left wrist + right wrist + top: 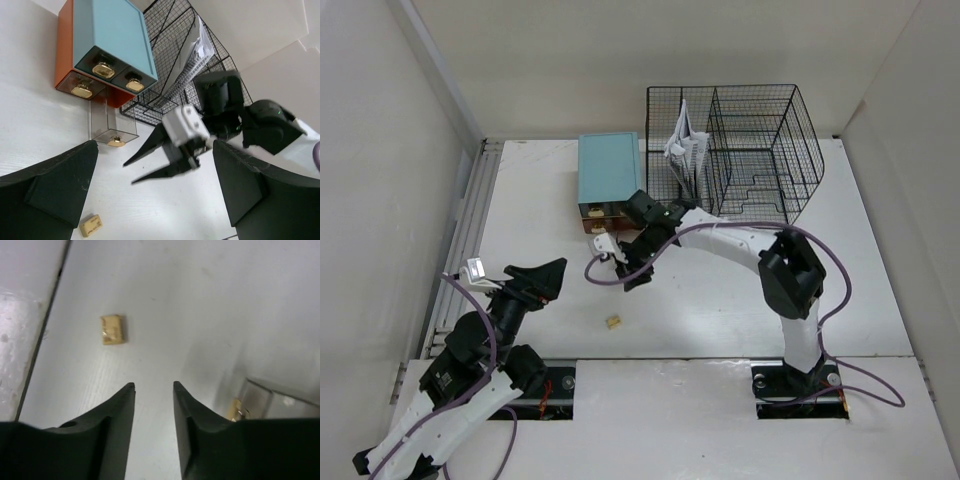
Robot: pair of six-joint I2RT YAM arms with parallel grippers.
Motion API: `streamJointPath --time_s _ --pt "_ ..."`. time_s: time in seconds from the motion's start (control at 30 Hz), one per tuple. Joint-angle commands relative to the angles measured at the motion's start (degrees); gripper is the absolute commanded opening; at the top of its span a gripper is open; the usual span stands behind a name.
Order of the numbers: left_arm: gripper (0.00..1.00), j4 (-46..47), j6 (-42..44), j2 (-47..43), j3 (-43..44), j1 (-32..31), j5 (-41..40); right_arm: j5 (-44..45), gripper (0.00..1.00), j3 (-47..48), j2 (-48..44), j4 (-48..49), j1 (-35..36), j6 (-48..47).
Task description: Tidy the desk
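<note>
Tabletop [720, 300]: large white slab across the middle of the scene, with a metal rail [468, 235] along its left edge. Both arm bases sit at its near edge.

Far centre: drawer box [610, 165], teal on top and orange below, with gold knobs on its small drawers. Black wire rack [760, 150] just beside it on the right. Folded papers [682, 145] stand upright in the rack's left compartment.

One clear drawer [110, 125] with a gold knob is out in front of the box's lower right slot, resting on the tabletop. Cannot tell whether its back end is still inside the slot.

Small tan block [614, 323] lies alone on bare tabletop, near of the box and well apart from it, close to the near edge.

Right arm reaches from its base at near right across to the front of the drawer box. Right fingers [107, 425] point down and to the left. They are parted by a narrow gap with nothing between them and nothing gripped. The clear drawer is just beside them on the far side. The tan block is beyond the tips, off to one side, not touched.

Left arm is at near left. Left fingers [55, 185] are spread wide and empty, aimed toward the drawer box and the right arm's wrist.
</note>
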Motion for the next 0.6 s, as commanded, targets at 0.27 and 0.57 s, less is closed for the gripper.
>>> streamJointPath --time_s 0.27,0.57 --pt "0.98 0.81 2.05 -11.83 3.31 -0.22 -0.46 4.51 0.55 -10.04 -2.44 10.8 7.75 -2.33" --pt "0.98 0.81 2.58 -11.83 3.84 -0.22 -0.46 10.5 0.55 -11.54 -0.51 19.17 9.78 7.79"
